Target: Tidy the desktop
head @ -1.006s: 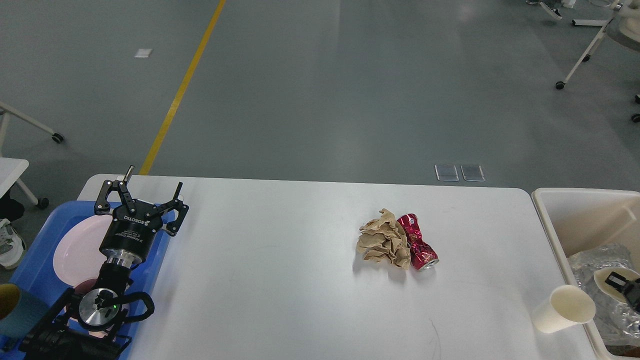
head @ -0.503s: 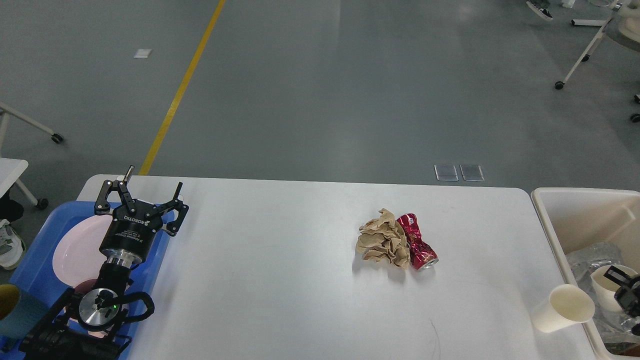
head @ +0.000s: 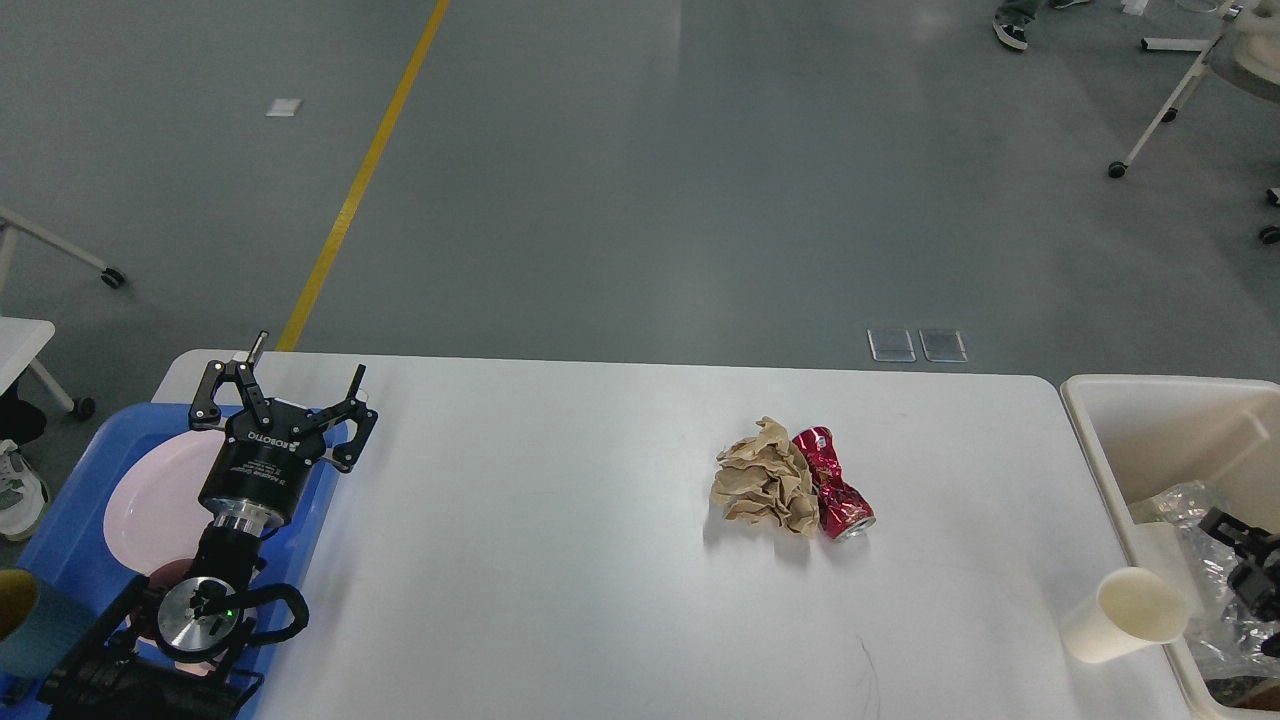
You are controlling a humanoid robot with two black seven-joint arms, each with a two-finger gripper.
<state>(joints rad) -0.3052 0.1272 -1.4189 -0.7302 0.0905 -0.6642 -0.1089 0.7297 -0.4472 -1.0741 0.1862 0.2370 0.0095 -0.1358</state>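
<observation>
Presently the large smooth white rectangular desktop (head: 560,560) fills the middle of the view, and three pieces of litter lie on it: a crumpled brown paper wad (head: 765,488) touching a crushed red drink can (head: 833,483) near centre, and an upright cream paper cup (head: 1127,614) at about four o'clock, just beside the cream rectangular bin (head: 1150,420). The left gripper (head: 285,392) hangs at nine o'clock over the blue plastic tray (head: 70,520) holding a pink round plate (head: 150,505), its fingers spread and empty. The right gripper (head: 1245,560) sits over the bin; it is released. Likely a clearing step; next the right arm should reach for the cup.
</observation>
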